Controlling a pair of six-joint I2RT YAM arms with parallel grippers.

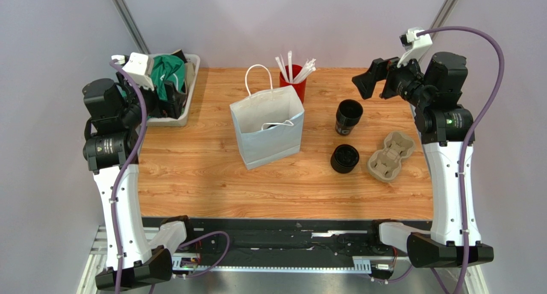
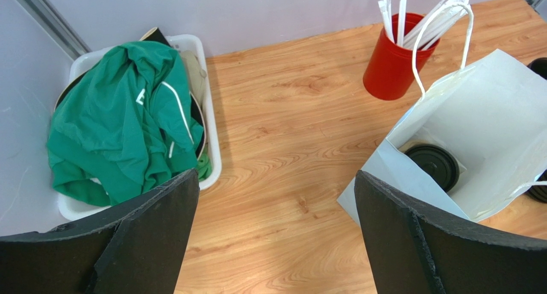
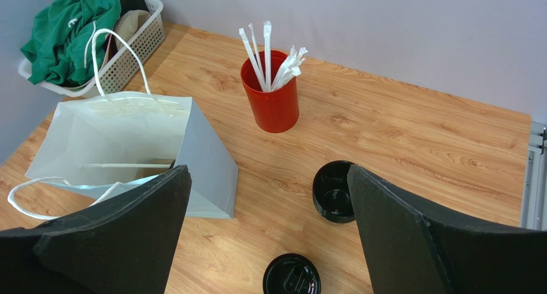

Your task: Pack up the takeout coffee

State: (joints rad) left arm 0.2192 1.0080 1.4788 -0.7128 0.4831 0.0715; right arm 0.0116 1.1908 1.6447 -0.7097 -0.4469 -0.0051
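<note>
The left end effector [image 2: 276,177] hangs with its matte black, rough-edged fingers spread wide and nothing between them, over the wood-grain table [image 2: 289,114]. It is in front of and above a white slatted plastic basket [image 2: 212,154] heaped with crumpled green cloth [image 2: 122,127], left of a creased white paper bag [image 2: 494,108] with cord handles. At the bag's bottom lies the bagged cup [image 2: 432,166], showing its round ridged black lid. The right end effector [image 3: 268,178] is spread just as wide and is also empty. To the right of the bag stand the near cup [image 1: 345,158], with an embossed lid, and the far cup [image 1: 348,116], glossy black. Both are beside a brown moulded-pulp carrier [image 1: 390,155]. A smooth red cup [image 1: 292,85] behind the bag holds paper-wrapped straws [image 1: 292,64].
</note>
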